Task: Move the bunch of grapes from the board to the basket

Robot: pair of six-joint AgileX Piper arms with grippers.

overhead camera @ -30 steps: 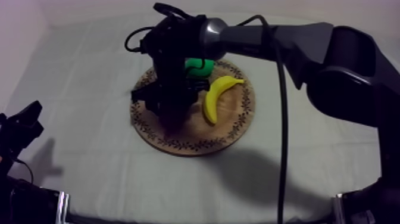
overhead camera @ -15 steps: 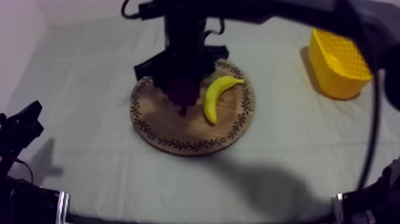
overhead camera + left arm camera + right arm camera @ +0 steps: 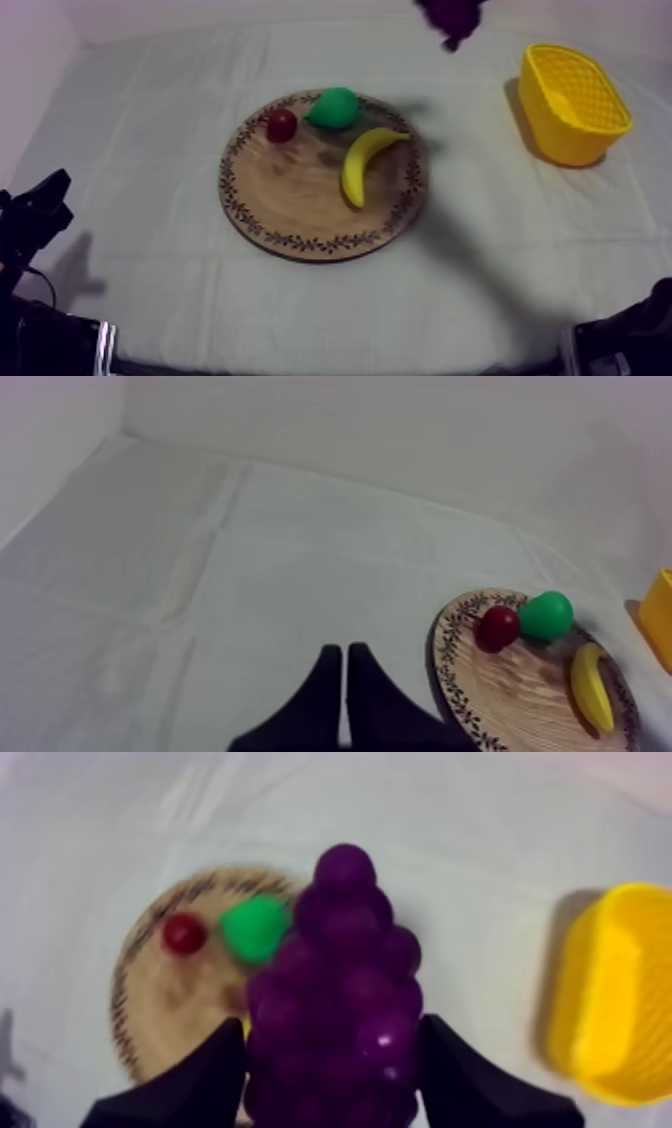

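While the right hand clamps the bunch of grapes in the air, far between the wooden board and the yellow basket, the bunch looks light, stiff and slippery, best gripped across its broad middle; the left hand lies closed, empty.

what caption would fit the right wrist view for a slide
Right gripper shut on the bunch of grapes, above the cloth, with the wooden board and yellow basket below.
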